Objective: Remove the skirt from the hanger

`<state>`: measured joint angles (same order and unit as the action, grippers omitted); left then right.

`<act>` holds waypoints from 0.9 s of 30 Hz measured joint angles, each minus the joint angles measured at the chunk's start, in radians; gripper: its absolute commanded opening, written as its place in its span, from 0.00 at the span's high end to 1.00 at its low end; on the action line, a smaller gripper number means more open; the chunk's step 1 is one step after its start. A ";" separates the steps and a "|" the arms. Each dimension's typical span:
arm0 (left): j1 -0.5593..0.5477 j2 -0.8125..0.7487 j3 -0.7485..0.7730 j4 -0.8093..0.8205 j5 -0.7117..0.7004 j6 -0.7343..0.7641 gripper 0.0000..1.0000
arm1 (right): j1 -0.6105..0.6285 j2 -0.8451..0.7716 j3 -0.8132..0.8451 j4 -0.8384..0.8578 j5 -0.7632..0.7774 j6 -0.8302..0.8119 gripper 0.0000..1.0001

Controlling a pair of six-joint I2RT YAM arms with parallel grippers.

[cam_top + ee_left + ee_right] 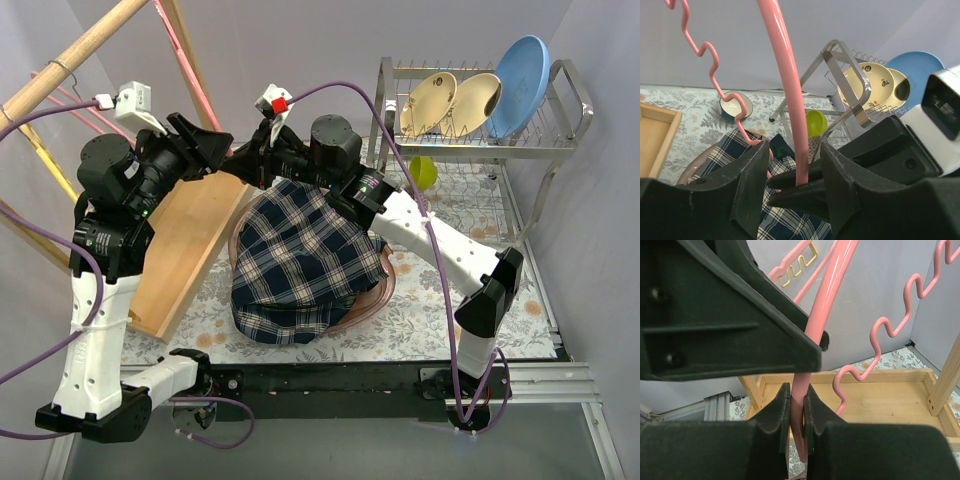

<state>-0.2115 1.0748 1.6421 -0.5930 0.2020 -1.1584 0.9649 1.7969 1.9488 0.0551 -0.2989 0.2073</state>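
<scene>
Skirt [300,265]: I see it heaped below both grippers.
Hanger [790,100]: rises steeply clear of it.
Right gripper [797,410]: pinching hanger.
Left gripper [795,167]: spread astride hanger.

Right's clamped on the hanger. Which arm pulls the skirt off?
Neither, it's already off. The right gripper is shut on the pink hanger; the left gripper is open, straddling its bar above the skirt, closing to grip the hanger.
</scene>
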 measured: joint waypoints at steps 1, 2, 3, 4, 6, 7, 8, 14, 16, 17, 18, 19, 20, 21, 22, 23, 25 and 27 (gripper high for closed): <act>0.000 0.001 -0.012 0.005 0.004 -0.003 0.57 | 0.000 0.000 0.000 0.000 -0.003 0.000 0.99; 0.000 0.002 -0.022 0.010 0.006 -0.006 0.58 | -0.001 0.000 0.000 0.000 -0.006 0.002 0.99; 0.000 0.001 -0.034 0.019 0.009 -0.010 0.60 | -0.001 0.000 0.000 0.000 -0.010 0.003 0.99; 0.000 0.001 -0.045 0.030 0.012 -0.013 0.67 | -0.001 0.000 0.000 0.000 -0.014 0.004 0.99; 0.000 0.000 -0.062 0.051 0.017 -0.023 0.76 | -0.001 0.000 0.000 0.000 -0.019 0.008 0.99; 0.000 0.000 -0.068 0.063 0.023 -0.025 0.88 | -0.001 0.000 -0.001 0.000 -0.020 0.011 0.99; 0.000 -0.002 -0.074 0.076 0.025 -0.029 0.97 | -0.001 0.001 -0.002 0.000 -0.023 0.014 0.99; -0.005 -0.003 -0.098 0.119 0.044 -0.065 1.00 | -0.006 0.005 -0.013 0.016 -0.037 0.037 0.72; -0.005 0.004 -0.098 0.120 0.039 -0.071 1.00 | -0.009 0.004 -0.031 0.041 -0.037 0.043 0.51; -0.006 0.008 -0.098 0.121 0.032 -0.078 1.00 | -0.010 0.000 -0.048 0.056 -0.040 0.043 0.45; -0.006 0.013 -0.098 0.121 0.016 -0.088 1.00 | -0.010 -0.008 -0.072 0.071 -0.040 0.049 0.15; -0.006 0.018 -0.098 0.121 0.001 -0.097 1.00 | -0.010 -0.019 -0.100 0.084 -0.040 0.049 0.02; -0.006 0.023 -0.098 0.121 -0.023 -0.111 1.00 | -0.009 -0.039 -0.146 0.093 -0.038 0.051 0.02; -0.006 0.027 -0.098 0.121 -0.037 -0.121 1.00 | -0.009 -0.055 -0.184 0.106 -0.035 0.054 0.02; -0.006 0.033 -0.098 0.122 -0.055 -0.135 1.00 | -0.009 -0.076 -0.224 0.114 -0.033 0.053 0.02; -0.005 0.036 -0.098 0.121 -0.066 -0.145 1.00 | -0.009 -0.093 -0.252 0.118 -0.034 0.051 0.02; -0.005 0.045 -0.097 0.120 -0.092 -0.163 1.00 | -0.009 -0.150 -0.339 0.144 -0.021 0.056 0.02; -0.005 0.061 -0.085 0.111 -0.117 -0.172 1.00 | -0.009 -0.214 -0.420 0.169 -0.006 0.058 0.02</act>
<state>-0.2169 1.1358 1.5570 -0.4824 0.0845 -1.3300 0.9558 1.5833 1.5284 0.2237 -0.3046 0.2649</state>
